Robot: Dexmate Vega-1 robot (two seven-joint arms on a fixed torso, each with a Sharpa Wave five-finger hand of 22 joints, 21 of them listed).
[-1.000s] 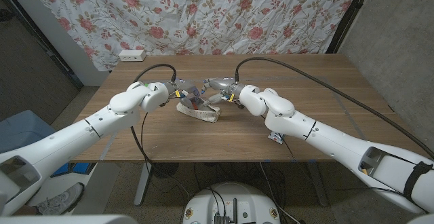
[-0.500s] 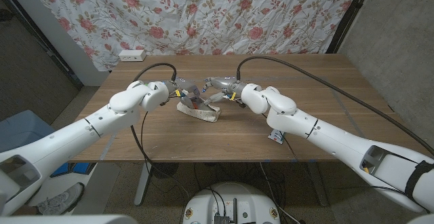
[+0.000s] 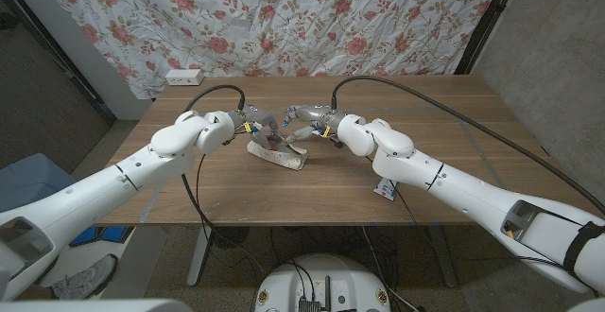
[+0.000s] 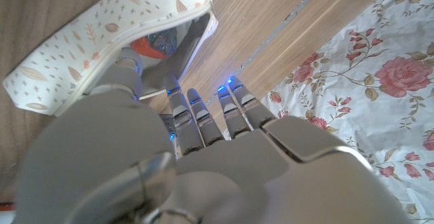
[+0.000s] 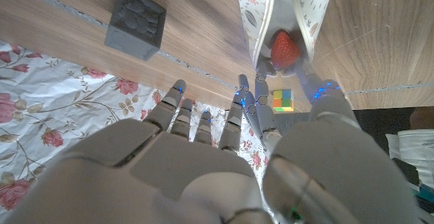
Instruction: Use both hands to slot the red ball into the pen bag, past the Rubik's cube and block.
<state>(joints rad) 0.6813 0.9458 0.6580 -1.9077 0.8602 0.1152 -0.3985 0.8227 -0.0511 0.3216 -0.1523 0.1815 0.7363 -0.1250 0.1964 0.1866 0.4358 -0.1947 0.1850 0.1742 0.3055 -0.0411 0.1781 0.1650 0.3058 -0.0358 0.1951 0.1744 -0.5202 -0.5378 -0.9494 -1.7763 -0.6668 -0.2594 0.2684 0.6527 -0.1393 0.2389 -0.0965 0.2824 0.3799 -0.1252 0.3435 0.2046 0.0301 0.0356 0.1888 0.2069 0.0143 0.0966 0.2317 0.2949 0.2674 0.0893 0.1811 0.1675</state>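
The pen bag (image 3: 278,153) sits on the wooden table (image 3: 444,161), and everything is told from it. It is soft cream cloth printed with small leaves, long and flat, its zipped mouth pulled wide. The left hand (image 3: 248,126) is at the bag's left end; in the left wrist view its fingers (image 4: 178,108) reach down against the bag's (image 4: 108,27) open edge, but whether they actually pinch the cloth is not clear. The right hand (image 3: 304,115) comes in at the far right of the bag. From the right wrist view, its fingers (image 5: 261,108) and thumb reach open toward the bag's (image 5: 254,20) rim. The red ball (image 5: 283,47) is right there inside the opening, dimpled and bright, between the two cloth lips; the left wrist view also catches the red shape (image 4: 150,44) in the mouth. The block (image 5: 135,22) is dark grey, square-edged, with a moulded top, standing on the table well apart from the bag. The Rubik's cube (image 5: 283,100), small with coloured squares, shows just beyond the bag's mouth. Bare wood spreads wide in front of the bag and to its right.
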